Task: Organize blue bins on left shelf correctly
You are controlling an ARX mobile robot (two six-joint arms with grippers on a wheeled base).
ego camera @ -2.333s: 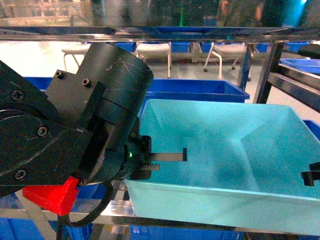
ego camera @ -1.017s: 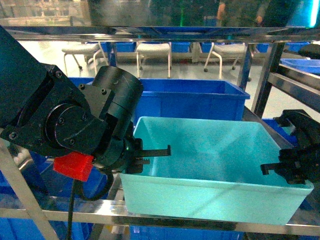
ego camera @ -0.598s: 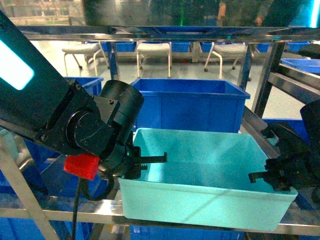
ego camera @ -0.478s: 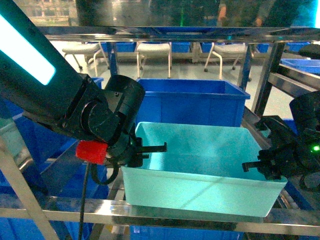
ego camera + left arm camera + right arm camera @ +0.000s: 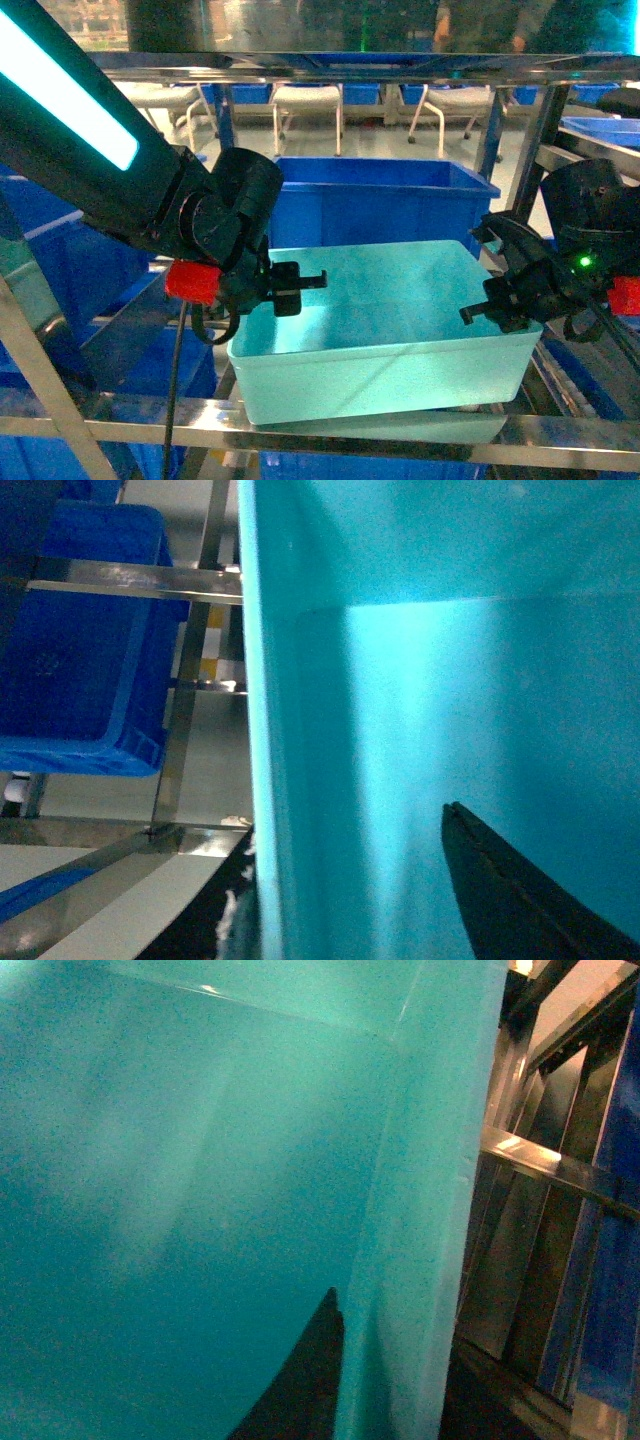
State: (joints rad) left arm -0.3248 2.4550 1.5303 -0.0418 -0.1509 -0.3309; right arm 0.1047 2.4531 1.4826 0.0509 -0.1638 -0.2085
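Royal-blue crates [image 5: 385,200] fill the steel shelf [image 5: 300,425] behind. The turquoise bin [image 5: 385,345] sits between both end effectors: the left end effector [image 5: 290,290] opens at its left wall, the right end effector [image 5: 490,305] opens at its right wall.

white chairs [image 5: 305,100], pale floor [image 5: 385,140]

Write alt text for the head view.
Two black grippers, left gripper and right gripper, open at opposite side walls of a turquoise bin sitting on a steel shelf. A royal-blue crate stands behind it.
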